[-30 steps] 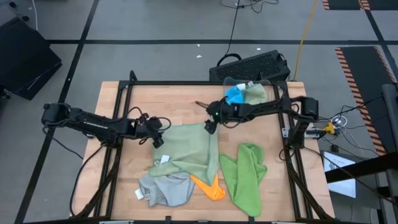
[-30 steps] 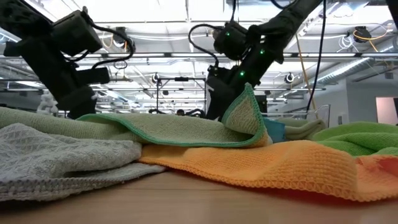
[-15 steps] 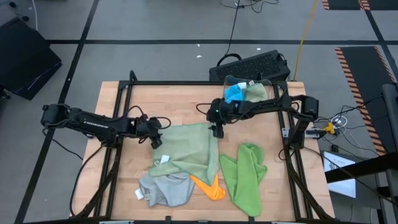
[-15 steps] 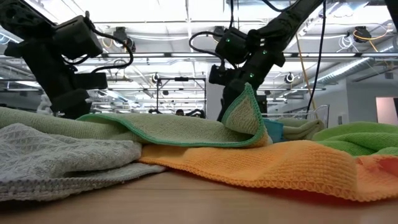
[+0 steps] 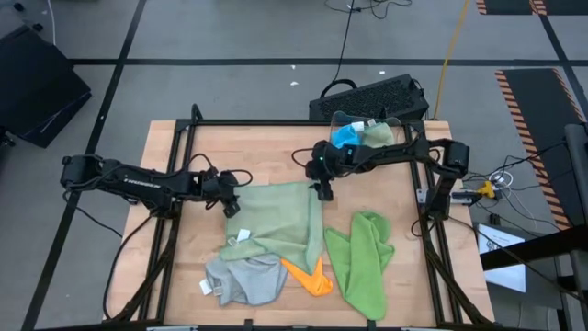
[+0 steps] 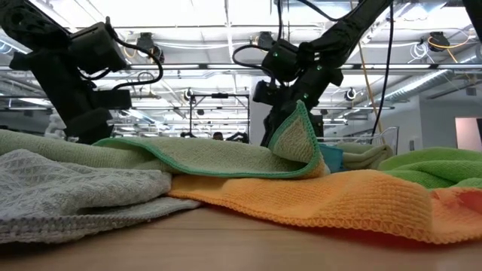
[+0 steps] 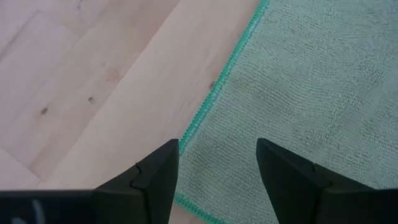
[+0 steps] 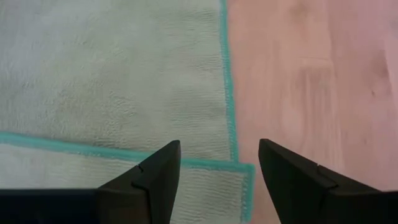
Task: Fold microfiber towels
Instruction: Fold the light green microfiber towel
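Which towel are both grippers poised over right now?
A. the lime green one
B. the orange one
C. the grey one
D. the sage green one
D: the left gripper and right gripper sit at opposite far corners of the sage green towel, and both wrist views show its teal-stitched edge between open fingers.

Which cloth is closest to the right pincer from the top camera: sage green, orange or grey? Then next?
From the right pincer:
1. Sage green towel, right beneath it, mid-table.
2. Orange towel, farther toward the front edge.
3. Grey towel, farthest, front and toward the left arm's side.
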`<action>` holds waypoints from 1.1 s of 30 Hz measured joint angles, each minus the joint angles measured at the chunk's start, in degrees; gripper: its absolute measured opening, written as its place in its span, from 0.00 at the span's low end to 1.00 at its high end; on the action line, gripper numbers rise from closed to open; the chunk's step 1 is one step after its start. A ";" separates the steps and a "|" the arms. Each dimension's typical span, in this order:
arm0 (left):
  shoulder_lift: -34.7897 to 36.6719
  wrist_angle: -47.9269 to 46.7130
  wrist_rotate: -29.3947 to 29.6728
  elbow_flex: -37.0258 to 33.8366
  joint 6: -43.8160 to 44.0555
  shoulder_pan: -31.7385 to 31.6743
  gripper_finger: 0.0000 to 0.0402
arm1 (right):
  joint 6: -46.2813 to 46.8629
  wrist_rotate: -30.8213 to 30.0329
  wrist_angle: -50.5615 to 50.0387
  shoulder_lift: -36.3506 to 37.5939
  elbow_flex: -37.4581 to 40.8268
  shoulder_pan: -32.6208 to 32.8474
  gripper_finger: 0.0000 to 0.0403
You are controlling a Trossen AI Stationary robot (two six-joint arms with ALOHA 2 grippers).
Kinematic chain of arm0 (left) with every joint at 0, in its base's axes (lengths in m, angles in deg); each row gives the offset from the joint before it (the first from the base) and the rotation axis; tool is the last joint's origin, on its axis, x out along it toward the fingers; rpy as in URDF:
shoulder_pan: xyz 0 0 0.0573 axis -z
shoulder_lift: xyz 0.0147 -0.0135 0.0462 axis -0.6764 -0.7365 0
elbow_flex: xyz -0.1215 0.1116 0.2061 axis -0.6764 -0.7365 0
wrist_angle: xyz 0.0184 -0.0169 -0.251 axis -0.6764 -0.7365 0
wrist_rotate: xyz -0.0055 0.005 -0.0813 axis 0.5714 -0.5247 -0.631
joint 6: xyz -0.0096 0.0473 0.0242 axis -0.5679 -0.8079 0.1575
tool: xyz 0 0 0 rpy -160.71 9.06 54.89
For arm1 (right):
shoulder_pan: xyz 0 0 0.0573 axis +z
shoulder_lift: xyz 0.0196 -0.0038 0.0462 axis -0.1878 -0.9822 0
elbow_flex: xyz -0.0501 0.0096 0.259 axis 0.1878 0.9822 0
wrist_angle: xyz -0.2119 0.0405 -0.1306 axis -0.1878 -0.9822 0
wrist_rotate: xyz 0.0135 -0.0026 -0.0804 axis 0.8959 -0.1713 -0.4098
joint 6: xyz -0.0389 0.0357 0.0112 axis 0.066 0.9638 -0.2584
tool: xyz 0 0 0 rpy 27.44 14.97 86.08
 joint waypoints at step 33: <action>-15.34 21.13 12.88 15.84 6.57 21.46 0.54 | -25.47 -4.38 -9.42 -1.75 -2.01 2.05 0.24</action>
